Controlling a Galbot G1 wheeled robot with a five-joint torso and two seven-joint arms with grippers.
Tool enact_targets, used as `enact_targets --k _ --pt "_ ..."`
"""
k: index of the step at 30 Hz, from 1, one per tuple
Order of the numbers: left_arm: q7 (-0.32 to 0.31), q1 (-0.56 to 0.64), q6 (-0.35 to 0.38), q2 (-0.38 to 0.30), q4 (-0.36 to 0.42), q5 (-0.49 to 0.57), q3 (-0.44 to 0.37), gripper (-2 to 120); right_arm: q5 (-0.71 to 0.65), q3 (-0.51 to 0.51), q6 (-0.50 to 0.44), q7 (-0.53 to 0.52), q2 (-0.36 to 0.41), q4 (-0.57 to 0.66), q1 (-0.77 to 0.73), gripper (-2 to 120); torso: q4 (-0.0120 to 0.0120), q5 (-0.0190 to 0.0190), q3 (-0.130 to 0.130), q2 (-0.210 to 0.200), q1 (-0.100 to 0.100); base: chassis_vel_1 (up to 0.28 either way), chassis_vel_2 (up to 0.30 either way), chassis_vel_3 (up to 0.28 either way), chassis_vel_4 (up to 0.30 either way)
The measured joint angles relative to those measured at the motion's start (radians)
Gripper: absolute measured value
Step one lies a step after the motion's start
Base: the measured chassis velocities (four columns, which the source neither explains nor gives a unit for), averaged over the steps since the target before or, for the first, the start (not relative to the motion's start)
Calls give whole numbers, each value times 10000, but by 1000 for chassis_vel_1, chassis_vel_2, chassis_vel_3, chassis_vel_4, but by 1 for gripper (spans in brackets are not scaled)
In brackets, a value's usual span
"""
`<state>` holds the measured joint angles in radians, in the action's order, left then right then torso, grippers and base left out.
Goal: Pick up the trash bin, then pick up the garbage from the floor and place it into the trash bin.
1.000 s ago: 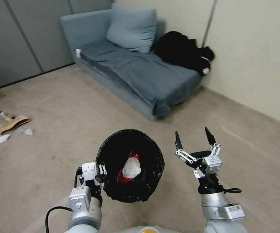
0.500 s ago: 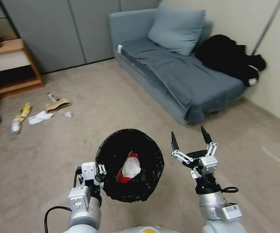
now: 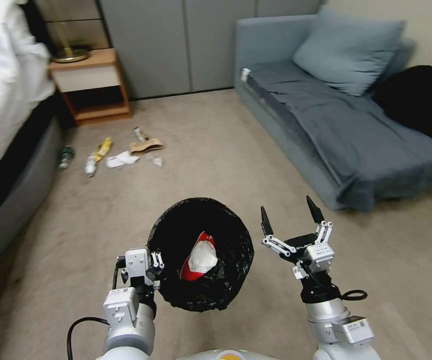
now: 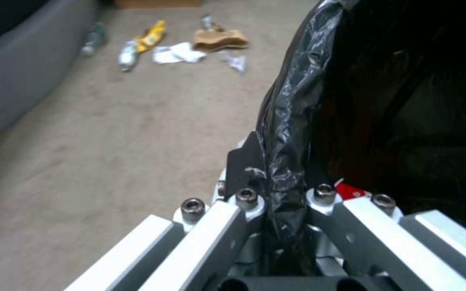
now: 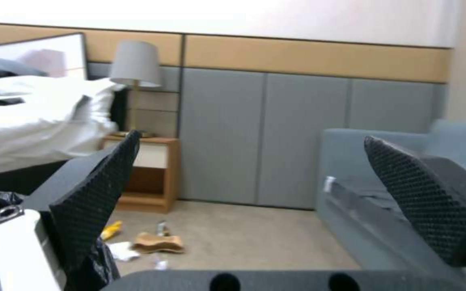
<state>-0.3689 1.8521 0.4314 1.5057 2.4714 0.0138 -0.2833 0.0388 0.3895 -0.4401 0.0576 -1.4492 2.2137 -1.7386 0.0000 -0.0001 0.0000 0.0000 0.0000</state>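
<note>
- Ahead, you had bare floor (image 3: 236,150) between bed (image 3: 11,165) and sofa (image 3: 336,135).
- Left gripper (image 3: 157,267) clenched the trash bin (image 3: 201,255) rim; right gripper (image 3: 292,219) was spread, empty.
- Gripper lettering looked unreadable.

open carpet (image 3: 216,150) ahead to litter (image 3: 121,159), bed (image 3: 6,165) crowding left, sofa (image 3: 336,135) right

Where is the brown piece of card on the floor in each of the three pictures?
Head view: the brown card scrap lies on the carpet far ahead, toward the robot's left, in front of the wooden nightstand.
Left wrist view: the scrap lies beyond the trash bin's black liner, beside crumpled white paper.
Right wrist view: the scrap lies between the open right hand's fingers.
Shared landmark: the yellow wrapper beside it.
</note>
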Motion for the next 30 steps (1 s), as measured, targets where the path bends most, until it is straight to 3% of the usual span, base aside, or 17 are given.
enact_targets --k 20,30 --pt "1 -89 -125 13 -102 -2 48 1 319 -20 -110 323 -97 -46 -146 100 0 1 0 0 -1 121 121 122 118" --pt "43 -163 -276 63 -232 -21 69 1 404 22 -139 380 -78 -144 -166 100 -3 1 0 0 -1 35 34 28 33"
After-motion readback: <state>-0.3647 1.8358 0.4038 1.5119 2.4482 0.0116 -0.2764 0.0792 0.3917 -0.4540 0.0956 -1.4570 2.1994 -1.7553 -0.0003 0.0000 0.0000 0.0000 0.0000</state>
